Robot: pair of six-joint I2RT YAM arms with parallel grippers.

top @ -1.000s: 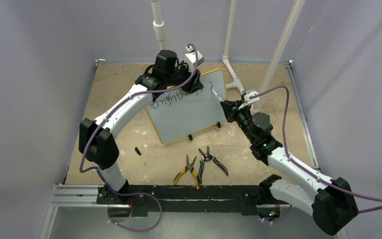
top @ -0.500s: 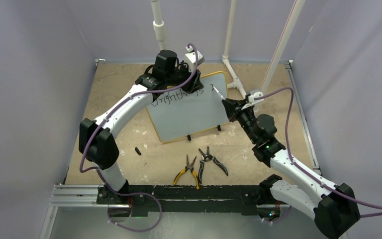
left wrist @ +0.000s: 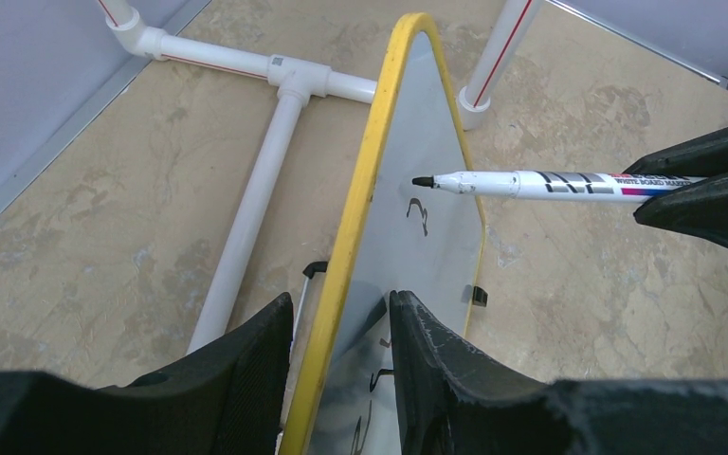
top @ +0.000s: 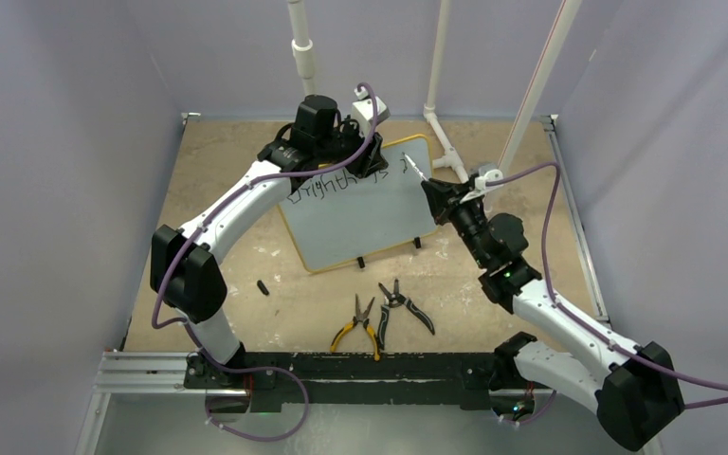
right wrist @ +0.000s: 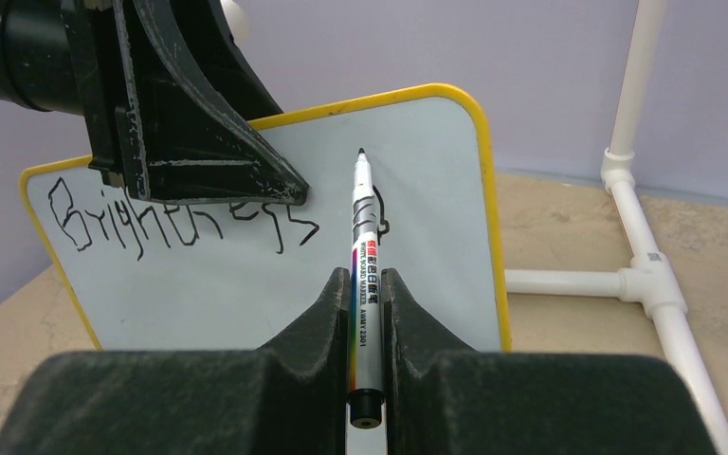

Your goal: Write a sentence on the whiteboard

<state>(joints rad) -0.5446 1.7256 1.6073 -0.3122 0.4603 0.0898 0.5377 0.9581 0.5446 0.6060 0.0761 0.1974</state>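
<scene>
One whiteboard [top: 360, 218] stands tilted up near the middle of the table [top: 218, 152]. The left gripper [left wrist: 341, 318] pinches its yellow rim at the top edge, with one finger on the written face and one behind.

One marker [right wrist: 364, 223], tip bare, is clamped between the pressed-together fingers of the right gripper [right wrist: 367, 284]. Its tip sits near the board's upper right corner; whether it touches the face I cannot tell.

The sentence [right wrist: 142, 223] is a single line, "Brightness". In the right wrist view the left gripper covers part of its top, and a small curl after it is half hidden behind the marker.

Two pairs of pliers [top: 396, 300] lie toward the front edge, apart from the board's feet, and one small black bit [top: 262, 286] lies to their left. White pipes [left wrist: 246, 218] run along the table just behind the board — close quarters there.
</scene>
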